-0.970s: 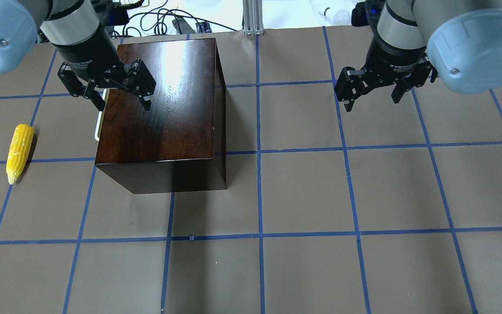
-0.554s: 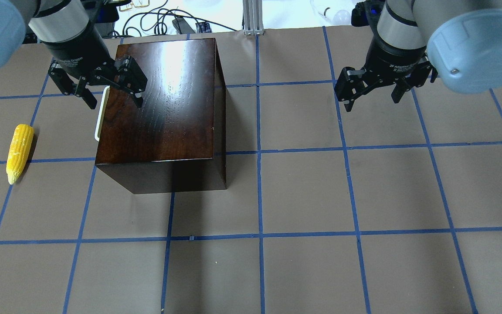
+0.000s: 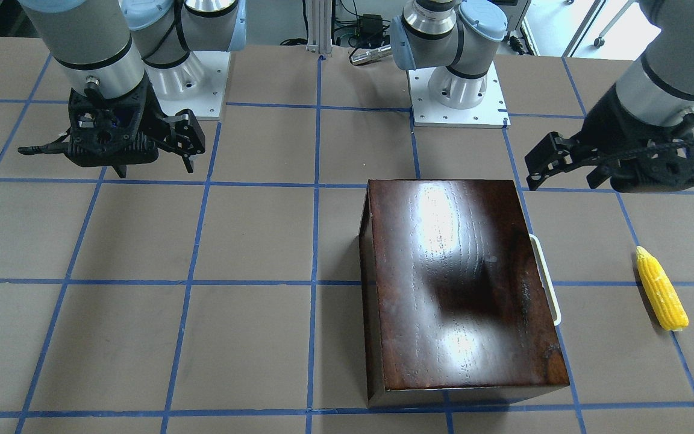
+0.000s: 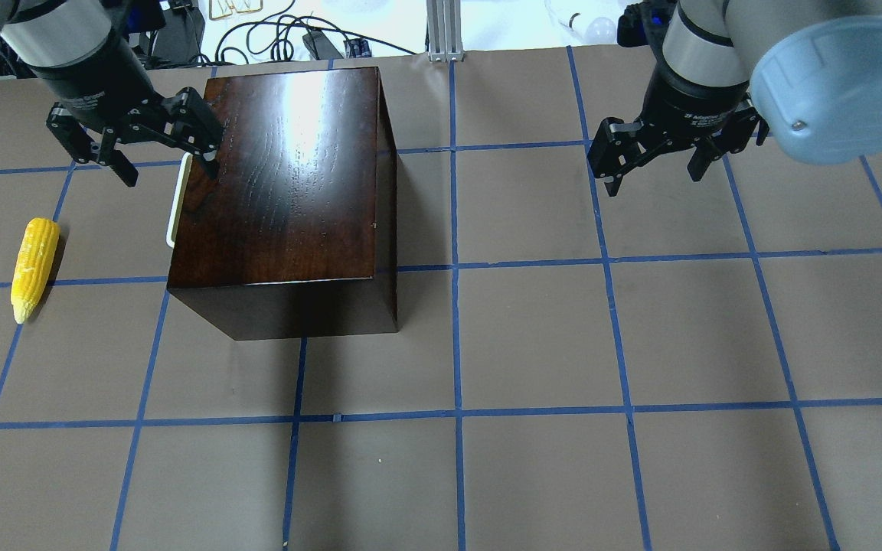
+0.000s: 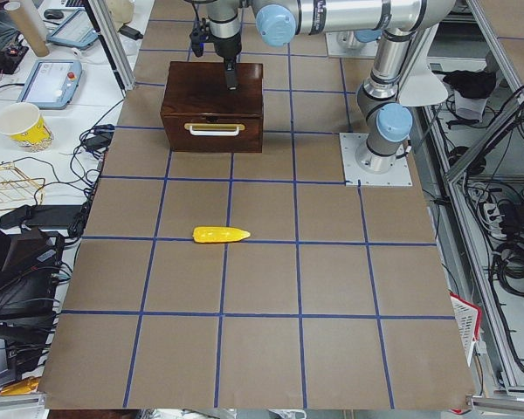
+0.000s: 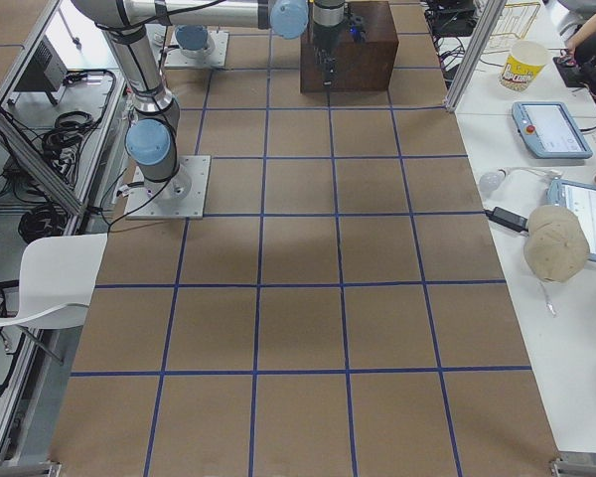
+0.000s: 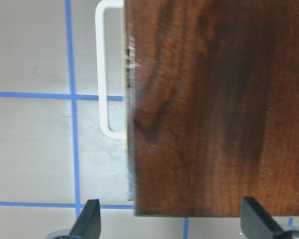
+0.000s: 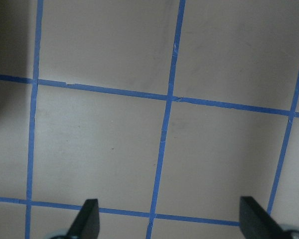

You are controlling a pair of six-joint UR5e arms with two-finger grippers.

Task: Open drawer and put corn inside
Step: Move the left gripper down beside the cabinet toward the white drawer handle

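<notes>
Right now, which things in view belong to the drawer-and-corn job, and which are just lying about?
Job:
drawer, shut, with its white handle
wooden box
corn on the table
left gripper, open, over the box's handle side

Lying about:
yellow cup
tablet
cables
white chair

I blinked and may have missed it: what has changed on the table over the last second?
The left gripper, open and empty, slid to the robot's left off the box top, toward the white handle side. It grasped nothing. The right gripper, the corn and the shut drawer stayed put.
</notes>
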